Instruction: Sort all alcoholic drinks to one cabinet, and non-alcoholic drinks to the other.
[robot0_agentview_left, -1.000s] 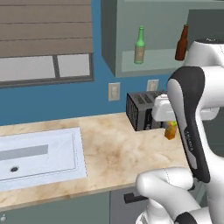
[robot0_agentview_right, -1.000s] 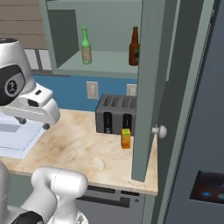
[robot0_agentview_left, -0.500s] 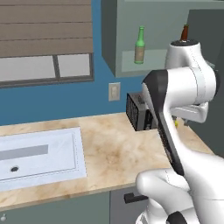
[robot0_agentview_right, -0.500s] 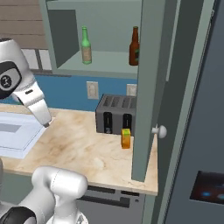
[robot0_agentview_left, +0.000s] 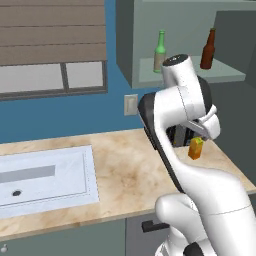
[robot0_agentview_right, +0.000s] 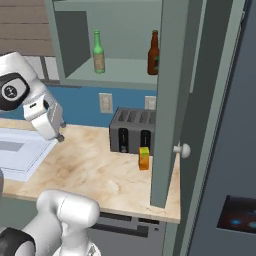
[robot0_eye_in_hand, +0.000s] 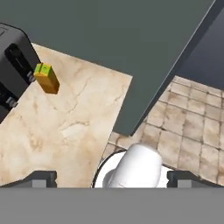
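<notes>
Gripper (robot0_eye_in_hand: 112, 177) is spread wide with nothing in it, looking down at the counter (robot0_eye_in_hand: 65, 131). The small orange carton (robot0_eye_in_hand: 47, 78) with a green top stands well ahead of the fingertips, just beside the black toaster (robot0_eye_in_hand: 13, 65).

I am looking at a smooth beige marble-patterned table (robot0_agentview_right: 95, 167), a matt black toaster (robot0_agentview_right: 131, 131), a matt orange carton (robot0_agentview_right: 144, 158), and glossy glass bottles, green (robot0_agentview_right: 98, 51) and brown (robot0_agentview_right: 153, 53), in a matt grey-green cabinet (robot0_agentview_right: 125, 72).
</notes>
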